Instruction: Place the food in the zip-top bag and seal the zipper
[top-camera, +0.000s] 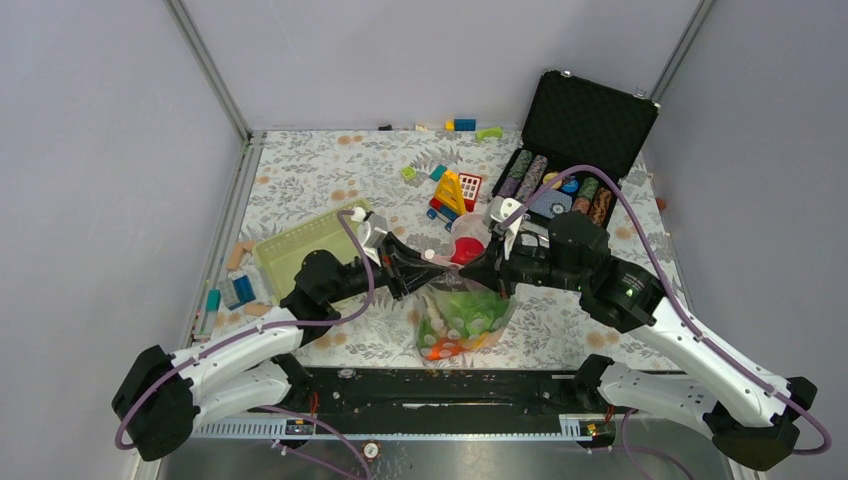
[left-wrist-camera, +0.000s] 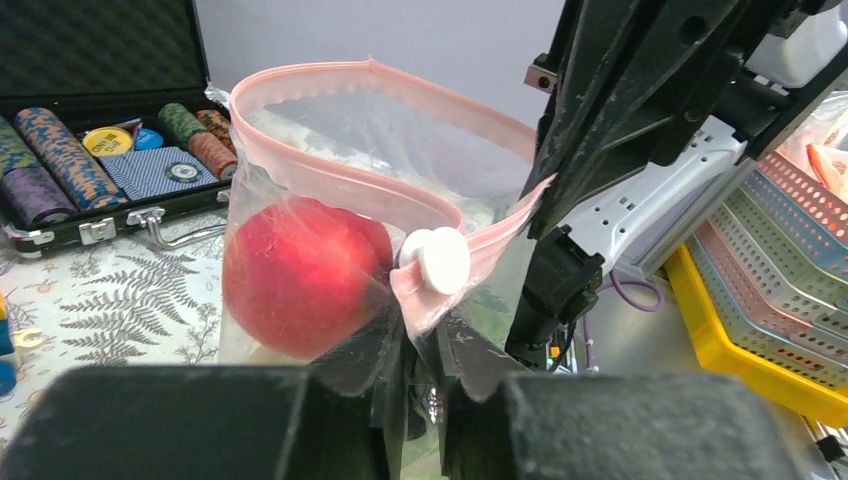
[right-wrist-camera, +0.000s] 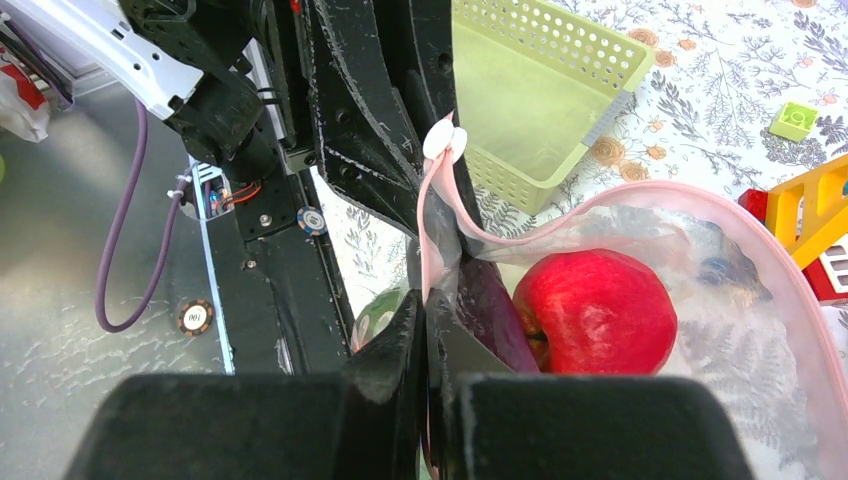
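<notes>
Left hand (top-camera: 425, 265), right hand (top-camera: 472, 268): both pinched

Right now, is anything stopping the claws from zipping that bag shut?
Nothing stands between them: the left claw and right claw both pinch the bag below the white slider. The red fruit sits high, just under the open zipper, and might crowd it.
</notes>
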